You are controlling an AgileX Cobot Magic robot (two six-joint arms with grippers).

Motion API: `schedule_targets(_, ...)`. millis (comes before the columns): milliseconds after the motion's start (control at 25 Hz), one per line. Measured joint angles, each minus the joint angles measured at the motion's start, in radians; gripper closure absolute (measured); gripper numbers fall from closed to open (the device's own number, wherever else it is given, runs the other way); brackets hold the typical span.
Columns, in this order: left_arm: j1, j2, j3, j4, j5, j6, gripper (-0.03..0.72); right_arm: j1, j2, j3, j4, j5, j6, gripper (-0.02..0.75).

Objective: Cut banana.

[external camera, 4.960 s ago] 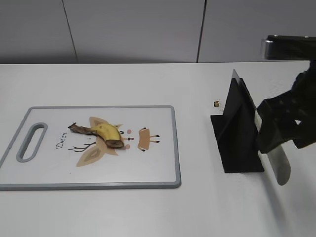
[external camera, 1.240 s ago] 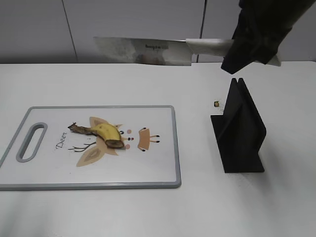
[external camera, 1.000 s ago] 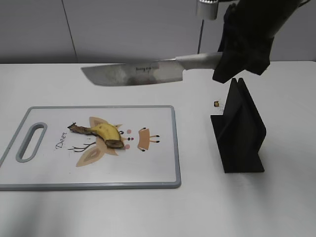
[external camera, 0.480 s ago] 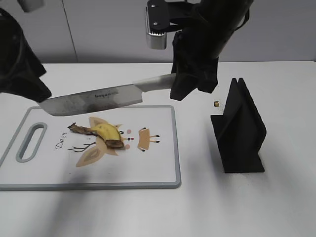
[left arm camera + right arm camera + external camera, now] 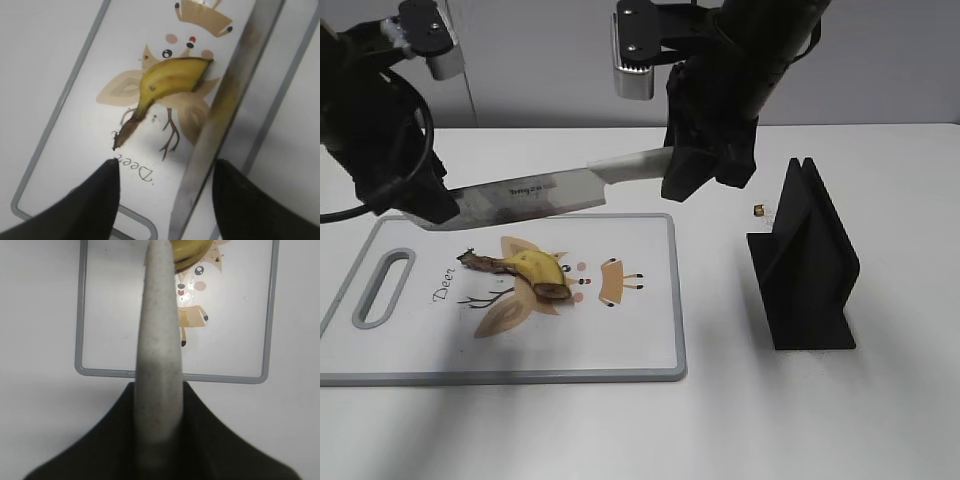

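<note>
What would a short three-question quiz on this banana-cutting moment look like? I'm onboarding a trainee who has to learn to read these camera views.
1. True or false: the knife blade already touches the banana.
2. Which gripper holds the knife handle? A) left B) right
3. Fill in: the banana lies on the ______.

Key:
1. False; the blade hangs above it.
2. B; the right gripper is shut on the handle, while the left gripper is open above the cutting board.
3. Cutting board.
</note>
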State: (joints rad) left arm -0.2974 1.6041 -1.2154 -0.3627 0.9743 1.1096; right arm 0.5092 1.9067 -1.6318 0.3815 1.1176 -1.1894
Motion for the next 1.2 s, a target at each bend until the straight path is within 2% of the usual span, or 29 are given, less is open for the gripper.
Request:
schedule_targets(160, 0.000, 0.009, -0.001, 0.000, -0.032, -0.009, 0.199, 0.000, 0.000, 0.000, 0.001, -0.007, 0.000, 0.576)
schedule_targets(440, 0.000, 0.032, -0.001, 0.000, -0.009, -0.012, 0.541, 0.000, 0.000, 0.000, 0.007, -0.035, 0.000, 0.575)
schedule_targets(520, 0.000, 0.037, -0.001, 0.002, -0.001, -0.005, 0.613, 0.000, 0.001, 0.000, 0.008, -0.044, -0.004, 0.575)
schedule_targets(600, -0.002, 0.039, -0.001, 0.006, 0.009, 0.009, 0.637, 0.000, 0.001, 0.000, 0.007, -0.046, -0.010, 0.575)
schedule_targets(1200, -0.002, 0.107, 0.007, 0.019, -0.025, -0.012, 0.646, 0.000, 0.131, -0.009, -0.053, -0.058, 0.065, 0.572)
